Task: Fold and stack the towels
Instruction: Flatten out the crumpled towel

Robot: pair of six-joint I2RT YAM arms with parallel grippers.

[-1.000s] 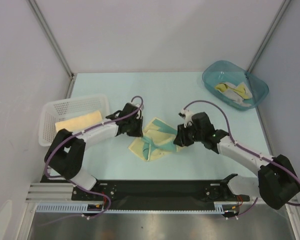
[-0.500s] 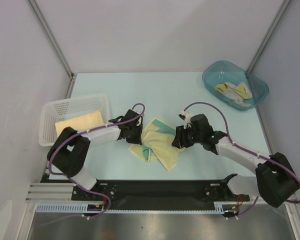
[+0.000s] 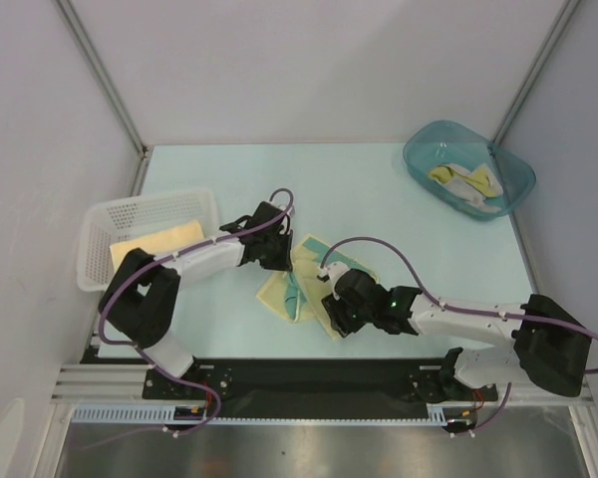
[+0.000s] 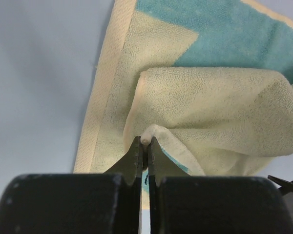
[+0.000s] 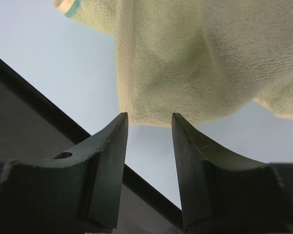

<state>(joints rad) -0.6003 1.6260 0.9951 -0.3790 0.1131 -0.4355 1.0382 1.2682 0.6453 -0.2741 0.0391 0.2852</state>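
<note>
Where the left gripper (image 4: 144, 144) meets the cloth, we find its jaws clenched on a small pinch of the pale yellow and teal towel (image 4: 210, 107), at the lower centre of the left wrist view. The right gripper (image 5: 149, 119) stands with jaws apart and nothing between them; the towel's doubled edge lies just beyond its tips.

From above, the towel lies rumpled and part-folded at the centre of the frame, between the two grippers.

We judge the fold of this towel to be the step in hand, and unfinished. The next move calls for the right gripper to take a free edge or flatten the fold while the left holds fast. The basket (image 3: 145, 211) at left already holds a folded yellow towel (image 3: 159, 244), the likely stack.

Against a second ago, the right gripper has travelled from the towel's right side to its lower edge and released, and the teal face is now largely covered.
</note>
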